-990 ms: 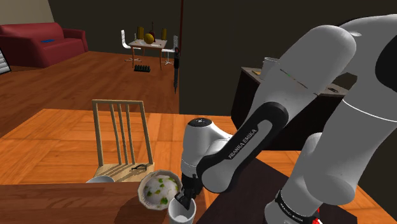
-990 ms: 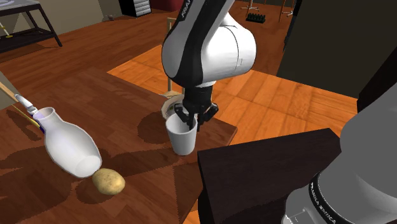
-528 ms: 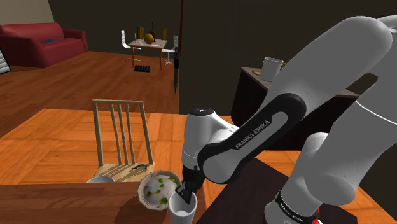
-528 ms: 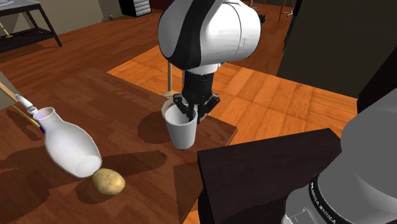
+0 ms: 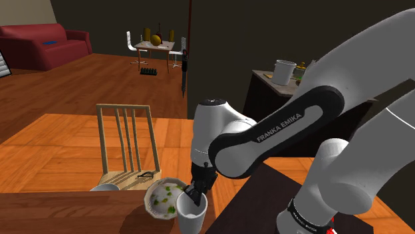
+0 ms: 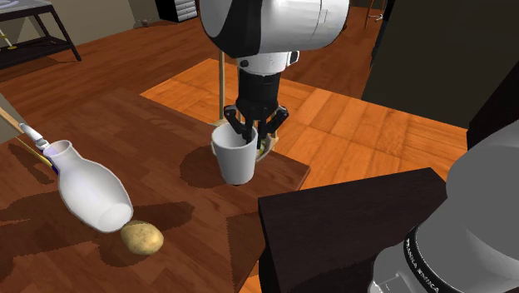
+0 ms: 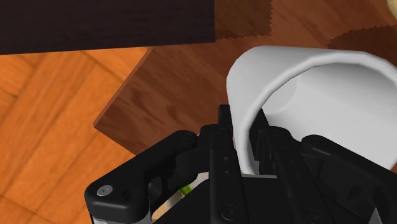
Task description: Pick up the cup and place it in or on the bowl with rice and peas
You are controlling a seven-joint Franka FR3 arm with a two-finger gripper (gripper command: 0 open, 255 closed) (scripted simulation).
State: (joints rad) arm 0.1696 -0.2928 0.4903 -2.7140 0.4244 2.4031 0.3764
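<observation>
The gripper (image 6: 254,133) is clamped on the rim of the white cup (image 6: 236,160), one finger inside. The cup is upright and looks just clear of the bench (image 6: 141,133). The bowl of rice and peas (image 5: 161,197) sits just beside the cup, toward the shoulder view's left, so a short sideways carry should do it.

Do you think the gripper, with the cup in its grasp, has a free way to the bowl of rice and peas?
Probably yes. The gripper is shut on the rim of the white cup, and the bowl sits right beside the cup with nothing standing between them.
</observation>
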